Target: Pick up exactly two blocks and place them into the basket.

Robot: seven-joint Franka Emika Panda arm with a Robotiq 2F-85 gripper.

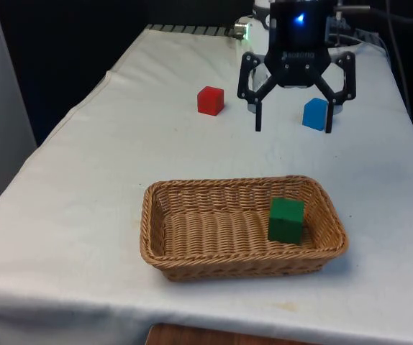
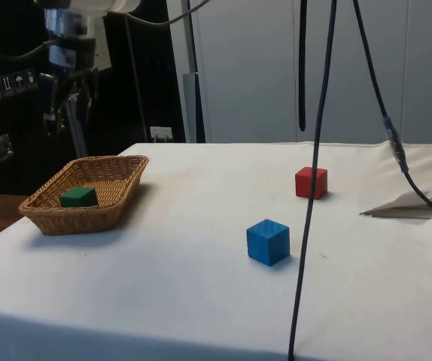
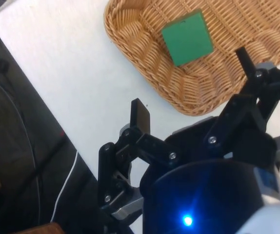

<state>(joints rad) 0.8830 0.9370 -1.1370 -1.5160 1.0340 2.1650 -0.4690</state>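
The wicker basket [image 1: 192,230] is sitting on the white cloth [image 1: 106,180] at the table's near end in the front view, and it serves as the landmark here. A green block [image 1: 286,220] is lying inside the basket, resting on its woven floor close to the end wall on the front view's right. The side view is showing the same green block [image 2: 78,197] low inside the basket [image 2: 118,180].

The black gripper [image 1: 293,123] is hanging in the air above the basket's right end, well clear of the rim, with its two fingers spread wide apart and gripping nothing. In the wrist view the gripper [image 3: 192,83] is looking down on the green block [image 3: 187,38] between its parted fingers.

A red block [image 1: 211,100] is standing on the cloth well beyond the basket, toward the far end. A blue block [image 1: 314,113] is standing at a similar depth beyond the basket, to the red block's right in the front view.
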